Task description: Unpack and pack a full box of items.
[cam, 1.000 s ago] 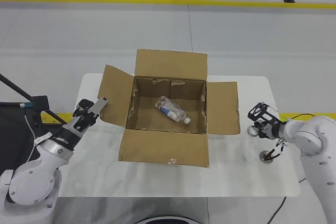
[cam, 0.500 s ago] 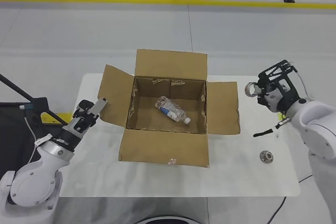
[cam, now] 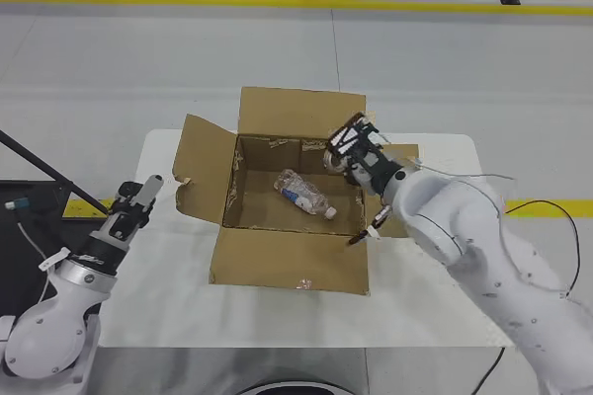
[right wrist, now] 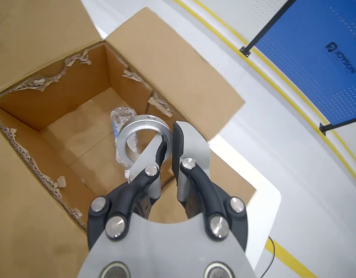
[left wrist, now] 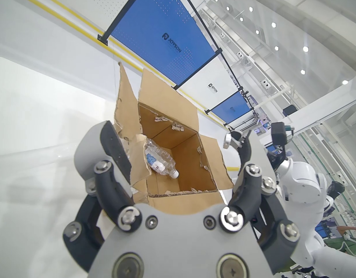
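An open cardboard box (cam: pixel 292 259) stands mid-table with all flaps spread. A crumpled clear plastic bottle (cam: pixel 304 194) lies on its floor, also seen in the left wrist view as the bottle (left wrist: pixel 160 160) and in the right wrist view as the bottle (right wrist: pixel 122 117). My right gripper (cam: pixel 344 148) hangs over the box's right rim, shut on a silver metal ring (right wrist: pixel 144 143) that sits above the bottle. My left gripper (cam: pixel 143 193) is open and empty just left of the torn left flap (cam: pixel 203 168); its fingers (left wrist: pixel 114 151) frame the box (left wrist: pixel 172 134).
The white table (cam: pixel 178 286) has free room in front of and left of the box. A black cable (cam: pixel 563 212) trails off the right arm. A dark stand and rod (cam: pixel 30 158) sit beyond the table's left edge.
My right arm has lifted from the table's right side and swung left over the box, carrying the ring. My left gripper has drawn back a little from the left flap.
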{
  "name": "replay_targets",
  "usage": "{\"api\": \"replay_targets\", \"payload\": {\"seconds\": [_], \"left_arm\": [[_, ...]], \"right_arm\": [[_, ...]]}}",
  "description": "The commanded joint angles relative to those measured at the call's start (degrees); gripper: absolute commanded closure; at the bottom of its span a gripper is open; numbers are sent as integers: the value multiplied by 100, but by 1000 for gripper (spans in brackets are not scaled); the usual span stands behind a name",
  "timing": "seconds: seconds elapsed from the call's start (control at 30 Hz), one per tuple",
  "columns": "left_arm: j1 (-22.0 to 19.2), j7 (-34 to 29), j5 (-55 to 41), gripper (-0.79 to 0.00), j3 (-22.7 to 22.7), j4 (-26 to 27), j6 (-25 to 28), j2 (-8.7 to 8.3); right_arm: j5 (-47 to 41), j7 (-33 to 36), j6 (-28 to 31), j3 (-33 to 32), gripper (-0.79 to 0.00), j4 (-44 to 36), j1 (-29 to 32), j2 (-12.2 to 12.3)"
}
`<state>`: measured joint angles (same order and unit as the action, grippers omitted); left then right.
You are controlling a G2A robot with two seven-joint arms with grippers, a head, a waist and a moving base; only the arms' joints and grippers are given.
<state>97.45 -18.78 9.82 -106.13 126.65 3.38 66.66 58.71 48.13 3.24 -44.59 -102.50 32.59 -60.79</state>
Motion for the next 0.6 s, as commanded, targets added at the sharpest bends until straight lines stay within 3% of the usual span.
{"api": "replay_targets", "payload": {"seconds": [0.0, 0.3, 0.57], "left_arm": [[50, 12, -30, -785, -48, -11, 28, 3], [103, 18, -102, -785, -115, -74, 76, 11], [102, -19, -145, -785, -181, -106, 89, 12]], "right_arm": [[-31, 19, 42, 504, 0, 355, -302, -180], [53, 17, -432, 2177, 0, 1901, -1218, -1248], [30, 52, -407, 2831, 0, 3295, -1491, -2115]]}}
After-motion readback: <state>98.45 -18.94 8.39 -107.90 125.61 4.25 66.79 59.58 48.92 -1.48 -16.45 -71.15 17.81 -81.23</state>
